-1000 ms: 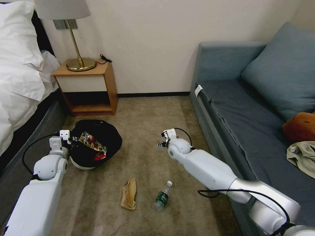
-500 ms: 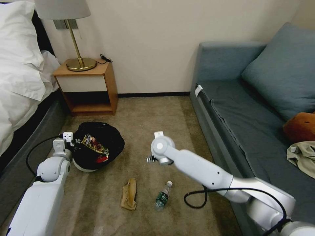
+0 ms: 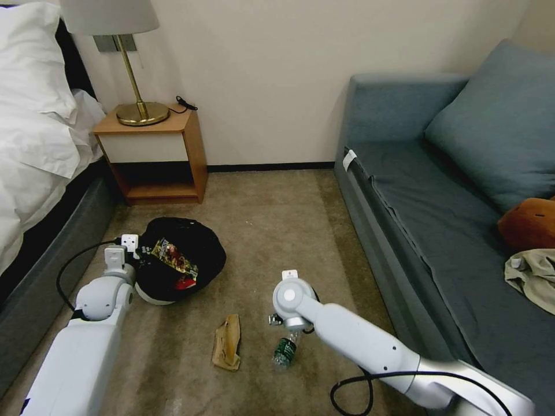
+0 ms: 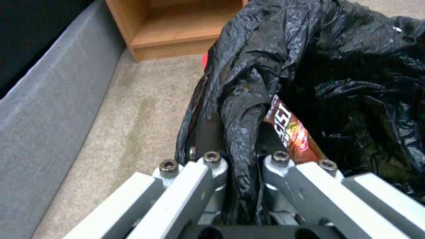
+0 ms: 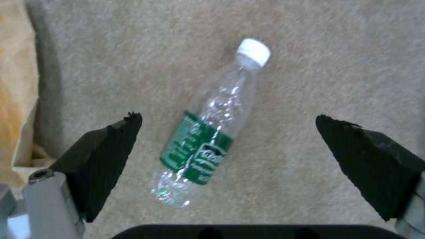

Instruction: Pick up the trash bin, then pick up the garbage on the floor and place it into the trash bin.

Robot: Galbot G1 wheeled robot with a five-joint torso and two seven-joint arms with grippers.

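A: From the head camera, where does the trash bin (image 3: 180, 267) sit?
B: Tilted above the carpet (image 3: 266, 219) before the nightstand (image 3: 153, 153), its black bag over the rim, with a gold-brown wrapper (image 3: 176, 261) and a red packet (image 3: 184, 283) inside. The left gripper (image 3: 134, 254) meets its near rim. The tan paper bag (image 3: 227, 342) lies on the floor, the bottle (image 3: 285, 349) just beside it, and the right gripper (image 3: 284, 319) hangs right over the bottle's cap end.
A: And the left wrist camera?
B: The left gripper (image 4: 241, 161) has its fingers (image 4: 208, 139) clenched on the bin's bag-covered rim (image 4: 241, 109); the wrapper (image 4: 294, 134) lies just inside.
A: The right wrist camera?
B: The right gripper (image 5: 228, 127) is spread wide, its black fingers (image 5: 113, 141) either side of the bottle (image 5: 208, 141), which lies flat on the carpet with its white cap pointing away. Nothing is gripped. The paper bag (image 5: 15, 96) lies at the edge.
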